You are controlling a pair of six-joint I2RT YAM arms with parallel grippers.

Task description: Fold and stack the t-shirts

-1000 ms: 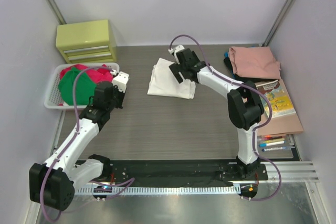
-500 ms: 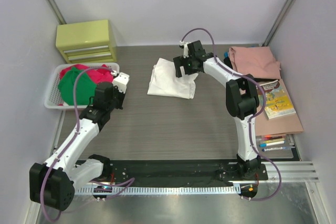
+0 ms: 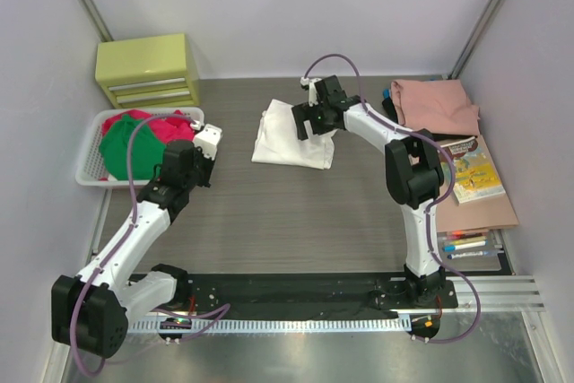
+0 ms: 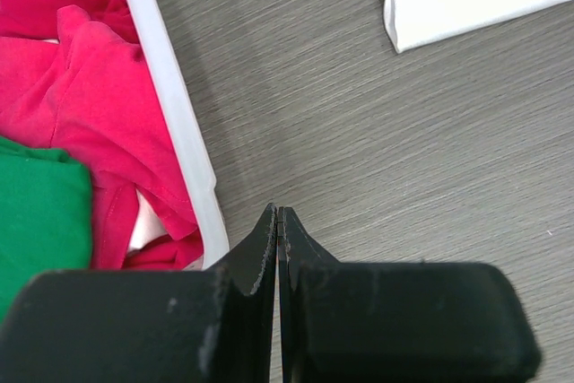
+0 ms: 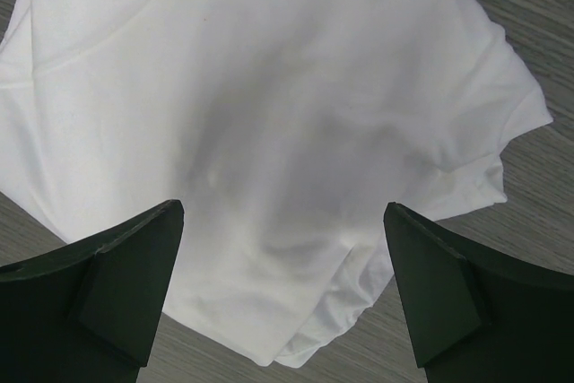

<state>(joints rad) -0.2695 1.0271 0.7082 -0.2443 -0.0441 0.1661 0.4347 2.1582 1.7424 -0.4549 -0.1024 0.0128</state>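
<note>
Book (image 3: 473, 170) lettering beside salmon t-shirt (image 3: 437, 105) is illegibly small.

We are viewing two white-and-black jointed robot arms.
We are seeing glossy white link shells on the left arm (image 3: 134, 232) and right arm (image 3: 420, 244), black joint housings, mauve looping cables (image 3: 134, 187), and matte black wedge-shaped fingers (image 5: 121, 275).

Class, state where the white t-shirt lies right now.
In the top view the white t-shirt lies mid-table toward the far edge, beneath the open right gripper, right of the basket.
</note>
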